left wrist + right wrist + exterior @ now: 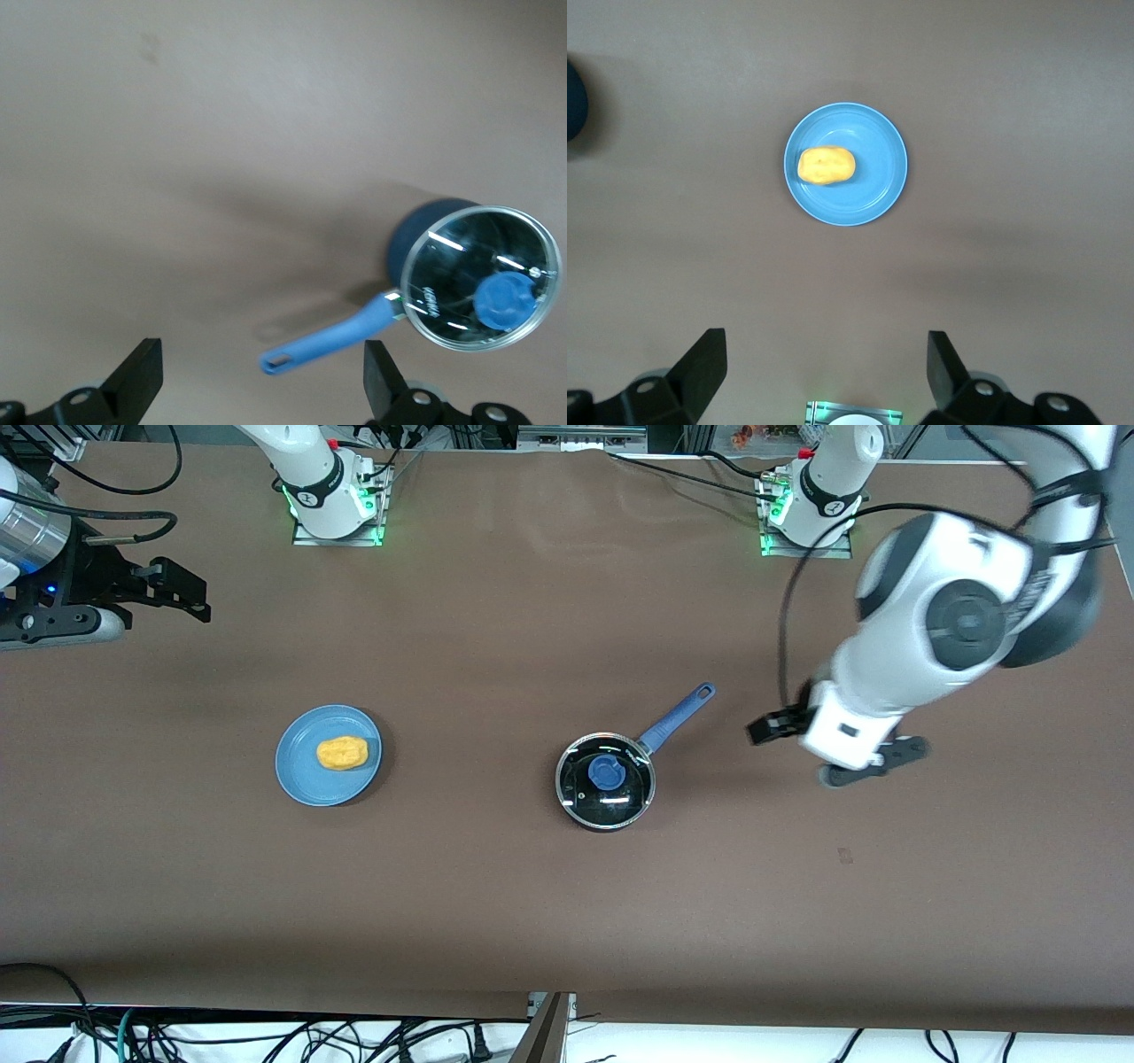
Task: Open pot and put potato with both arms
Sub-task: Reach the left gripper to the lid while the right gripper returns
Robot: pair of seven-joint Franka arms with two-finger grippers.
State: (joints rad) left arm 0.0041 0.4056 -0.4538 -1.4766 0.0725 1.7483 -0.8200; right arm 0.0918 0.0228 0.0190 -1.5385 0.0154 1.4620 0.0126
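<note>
The pot [606,779] stands mid-table with its glass lid and blue knob [608,771] on, and its blue handle [678,716] points toward the left arm's base. The potato [342,753] lies on a light-blue plate [301,779] toward the right arm's end. My left gripper [864,766] is open and empty in the air over bare table beside the pot. In the left wrist view the handle's loop end [279,361] shows between the open fingers of the left gripper [257,381], with the lid [478,276] off to one side. My right gripper [182,593] is open and empty, high over the table's right-arm end. In its wrist view the right gripper [824,376] looks down on the potato [826,165] and the plate [877,190].
The arm bases [337,509] [806,514] stand with green lights at the table's farther edge. Cables lie along the near edge [266,1036]. A small mark [844,856] shows on the brown cloth near the left arm's end.
</note>
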